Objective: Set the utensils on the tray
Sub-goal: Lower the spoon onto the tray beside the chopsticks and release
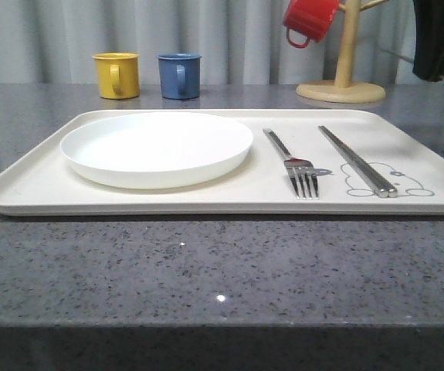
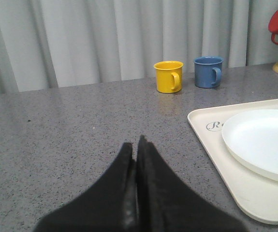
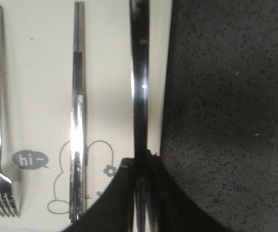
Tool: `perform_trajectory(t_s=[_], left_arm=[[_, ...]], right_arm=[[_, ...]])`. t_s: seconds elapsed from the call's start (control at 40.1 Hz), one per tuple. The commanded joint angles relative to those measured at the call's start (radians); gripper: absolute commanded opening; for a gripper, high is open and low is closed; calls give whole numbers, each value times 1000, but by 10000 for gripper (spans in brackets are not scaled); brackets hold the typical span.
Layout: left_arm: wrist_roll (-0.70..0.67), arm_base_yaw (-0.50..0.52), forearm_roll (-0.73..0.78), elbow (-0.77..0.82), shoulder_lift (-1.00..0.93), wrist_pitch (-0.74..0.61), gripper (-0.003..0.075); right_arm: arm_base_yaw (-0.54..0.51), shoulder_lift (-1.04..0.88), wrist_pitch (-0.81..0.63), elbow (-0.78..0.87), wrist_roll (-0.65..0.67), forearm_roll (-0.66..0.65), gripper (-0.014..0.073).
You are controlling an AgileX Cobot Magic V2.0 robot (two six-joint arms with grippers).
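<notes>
Colours on the speckled grey tabletop (image 1: pixel 206 263)

Cream tray (image 1: pixel 36 189), grey rabbit drawing (image 1: pixel 407 182); white plate (image 1: pixel 156 147); silver fork (image 1: pixel 295 166), chopsticks (image 1: pixel 357 162); yellow mug (image 1: pixel 116 75), blue mug (image 1: pixel 179 75), red mug (image 1: pixel 308 19).

A grey speech bubble (image 3: pixel 31 159) printed on the tray (image 3: pixel 32 72) reads "hi~".

You get even, soft overhead light; glare spots shine on the countertop (image 1: pixel 221 297), bright streaks on the chopsticks (image 3: pixel 77 121), and the right gripper (image 3: pixel 141 193) looks dark and blurred.
</notes>
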Motion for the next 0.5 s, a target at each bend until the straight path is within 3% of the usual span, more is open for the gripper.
perform_trajectory(t_s=[0.0, 0.474], left_arm=[[-8, -8, -12, -27, 12, -83, -18], [-8, -8, -12, -27, 12, -83, -18]], right_arm=[[-1, -2, 65, -19, 7, -9, -27], [-1, 133, 19, -19, 17, 63, -27]])
